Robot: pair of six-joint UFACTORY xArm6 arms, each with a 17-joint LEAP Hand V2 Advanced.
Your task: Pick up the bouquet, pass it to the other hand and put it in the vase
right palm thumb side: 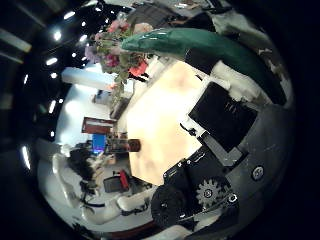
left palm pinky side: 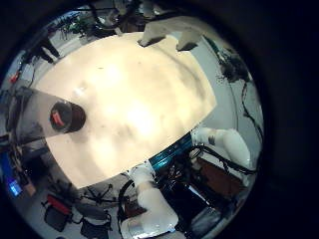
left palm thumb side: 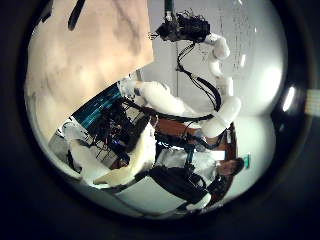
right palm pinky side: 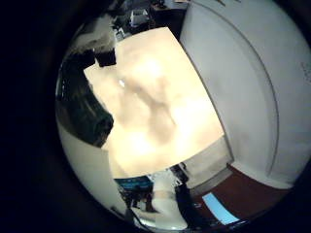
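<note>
Bench: the bench point(left palm pinky side: 140, 100) is a pale, plain top with only the vase standing on it.
Vase: the vase point(left palm pinky side: 66, 117) is upright, close to one edge of the bench near a corner, and nothing is in it.
Bouquet: the bouquet point(right palm thumb side: 120, 45) is off the bench, lying across the right palm, blooms out past the fingers and high over the bench edge.
Right hand: the right hand point(right palm thumb side: 215, 120) is clamped on the bouquet's wrapped stems.
Left hand: the left hand point(left palm pinky side: 164, 35) has its fingers relaxed and apart, holding nothing above the bench.
Room: rows of ceiling lights point(right palm thumb side: 50, 60), with cluttered gear round the bench sides.
</note>
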